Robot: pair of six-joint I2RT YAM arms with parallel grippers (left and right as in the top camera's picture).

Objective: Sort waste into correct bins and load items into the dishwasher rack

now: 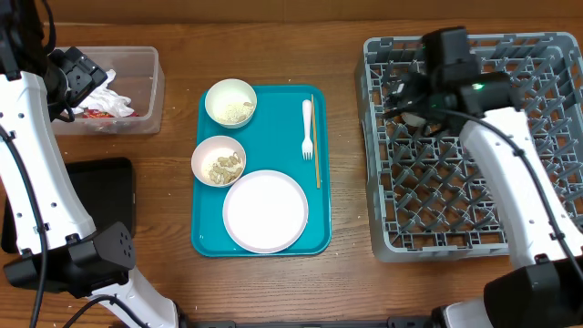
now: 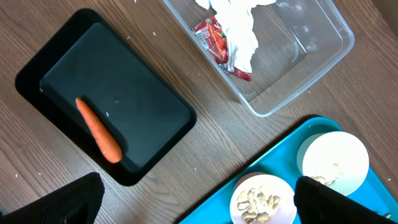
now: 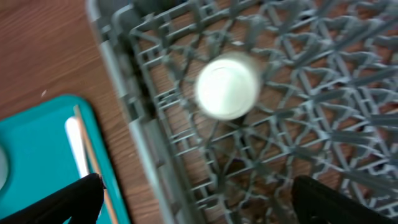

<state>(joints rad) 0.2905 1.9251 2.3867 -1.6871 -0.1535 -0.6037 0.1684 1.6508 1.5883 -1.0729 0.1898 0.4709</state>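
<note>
Right gripper (image 3: 196, 186): fingers spread wide, nothing between them; hangs over the rack's (image 1: 437, 248) left side.
Cup (image 3: 227, 86): sits on the rack lattice, clear of the fingers. It's blurred, so I can't tell if it's mouth-up or mouth-down. Reads as loaded.
Left gripper (image 2: 198, 190): wide open and empty, up over the table near the tub (image 1: 153, 82).
Tub contents: napkins (image 2: 239, 31) and red wrapper (image 2: 214, 40) lie inside, so I take it as the trash bin.
Black tray (image 2: 143, 93): carrot (image 2: 98, 129) lies diagonally in it, likely the food-waste bin.
Teal tray (image 1: 273, 100): carries what's left to do, namely upper bowl (image 1: 211, 91), lower bowl (image 1: 199, 155), plate (image 1: 266, 210), fork (image 1: 307, 128) and a thin stick (image 1: 315, 141) just beside the fork.
Scraps (image 1: 225, 167): in the lower bowl, with crumbs in the upper one too; they probably get tipped into the black tray before the bowls are racked.
Progress: early to middle — paper, wrapper, carrot and cup placed, four dishes unracked.
</note>
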